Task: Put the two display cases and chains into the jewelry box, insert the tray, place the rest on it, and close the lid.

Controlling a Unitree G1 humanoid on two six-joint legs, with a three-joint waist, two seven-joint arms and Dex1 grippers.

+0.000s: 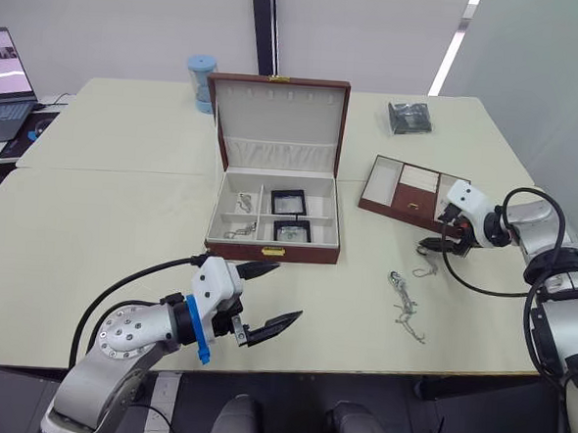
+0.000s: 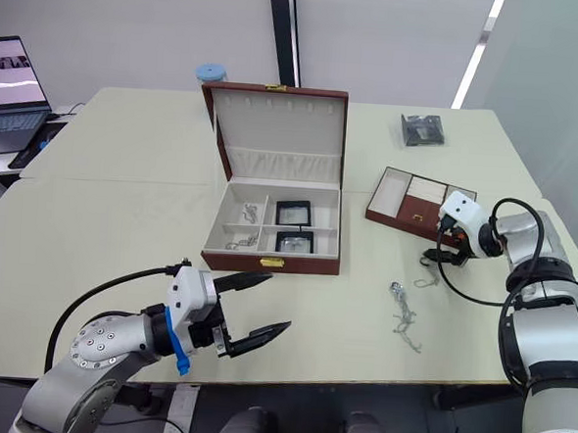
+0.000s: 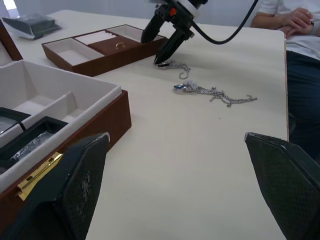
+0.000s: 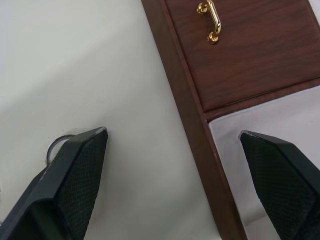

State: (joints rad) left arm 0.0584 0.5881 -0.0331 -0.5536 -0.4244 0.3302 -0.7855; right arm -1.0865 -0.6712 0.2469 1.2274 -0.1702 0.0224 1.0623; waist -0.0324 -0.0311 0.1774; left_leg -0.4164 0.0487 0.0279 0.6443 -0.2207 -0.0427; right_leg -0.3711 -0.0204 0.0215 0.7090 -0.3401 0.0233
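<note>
The jewelry box [image 1: 272,250] stands open mid-table with its lid [image 1: 278,118] upright. The two display cases [image 1: 288,199] [image 1: 291,230] lie in its right compartments. Small silvery chains [image 1: 239,230] lie in its left ones. The tray [image 1: 408,192] sits on the table to the box's right. My right gripper [image 1: 435,243] is open, low over the table at the tray's near edge, right by a small chain [image 1: 425,272]. A longer chain [image 1: 404,310] lies nearer the front. My left gripper [image 1: 264,296] hovers open and empty in front of the box.
A black packet [image 1: 410,117] lies at the back right and a blue cup [image 1: 201,82] stands behind the box. A laptop [image 1: 4,86] is at the far left. A seated person [image 3: 295,20] is beyond the table's front edge.
</note>
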